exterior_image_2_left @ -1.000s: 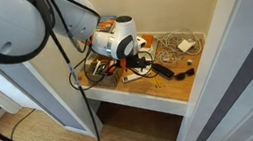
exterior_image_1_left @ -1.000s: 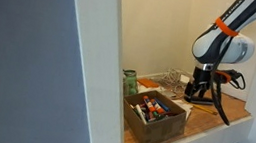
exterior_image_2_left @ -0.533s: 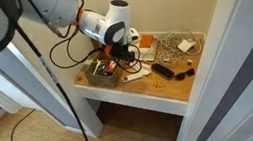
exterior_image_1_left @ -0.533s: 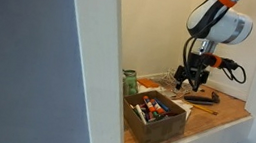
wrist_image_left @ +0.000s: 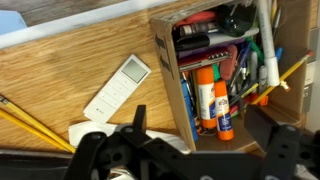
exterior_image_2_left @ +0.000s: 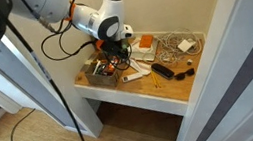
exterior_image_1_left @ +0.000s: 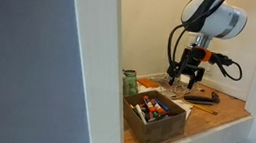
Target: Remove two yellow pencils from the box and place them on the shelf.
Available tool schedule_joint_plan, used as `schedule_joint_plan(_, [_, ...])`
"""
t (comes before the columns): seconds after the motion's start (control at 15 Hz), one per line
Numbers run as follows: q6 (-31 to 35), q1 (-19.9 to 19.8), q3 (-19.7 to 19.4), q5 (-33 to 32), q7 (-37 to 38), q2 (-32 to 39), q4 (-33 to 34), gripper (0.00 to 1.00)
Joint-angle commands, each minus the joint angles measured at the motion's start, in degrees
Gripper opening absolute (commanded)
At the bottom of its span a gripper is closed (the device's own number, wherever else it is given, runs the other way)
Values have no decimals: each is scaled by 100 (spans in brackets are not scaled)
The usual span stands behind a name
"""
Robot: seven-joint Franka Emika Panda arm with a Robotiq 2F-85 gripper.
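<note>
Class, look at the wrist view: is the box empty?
No, the box is crowded with markers and an orange-capped glue stick.

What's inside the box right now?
Wrist view: the box holds a glue stick, packed markers and a yellow pencil along one side. The hand covers its near end, and the floor is buried.

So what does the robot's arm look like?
The arm is white and rounded, with an orange ring near one joint. Black cables loop along it. The gripper at its end is black, with two chunky fingers.
</note>
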Motion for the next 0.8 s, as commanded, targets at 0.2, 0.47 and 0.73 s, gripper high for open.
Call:
schedule_joint_plan(0.2, [-551,-11,54,907,-357,381,547,100])
schedule_joint_plan(0.47, [-1160,-10,284,1616,-784,717,1056,100])
schedule_joint_plan(0.73, [-1740,63,359,1716,-883,1099,1481,100])
